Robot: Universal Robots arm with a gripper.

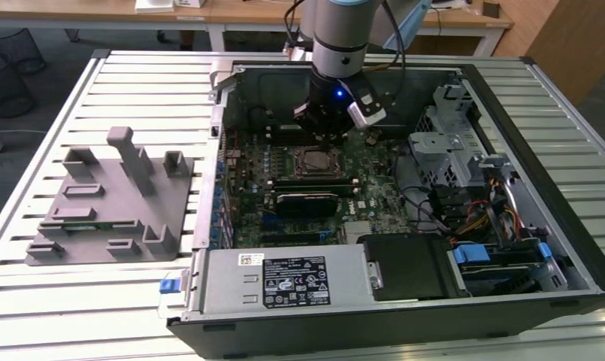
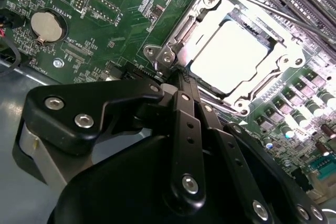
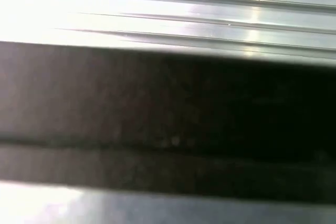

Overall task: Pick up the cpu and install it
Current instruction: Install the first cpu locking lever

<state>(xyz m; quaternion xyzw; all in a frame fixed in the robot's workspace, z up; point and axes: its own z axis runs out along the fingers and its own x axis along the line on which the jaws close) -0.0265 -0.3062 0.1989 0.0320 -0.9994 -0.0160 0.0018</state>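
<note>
socket frame [image 2: 241,106]: part of one edge hidden behind tool [image 2: 176,80] | dark band [image 3: 168,119]: unidentifiable | computer case [image 1: 382,331]: cut off below

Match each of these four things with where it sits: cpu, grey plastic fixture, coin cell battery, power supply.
Things:
1. cpu
2. grey plastic fixture
3. coin cell battery
4. power supply

Places:
A. on the slatted table, at the exterior view's left of the computer case
B. inside the metal socket frame
C. along the case's edge nearest the exterior camera
D. in a round holder on the green motherboard, apart from the socket

Pairs: 1-B, 2-A, 3-D, 4-C
</note>
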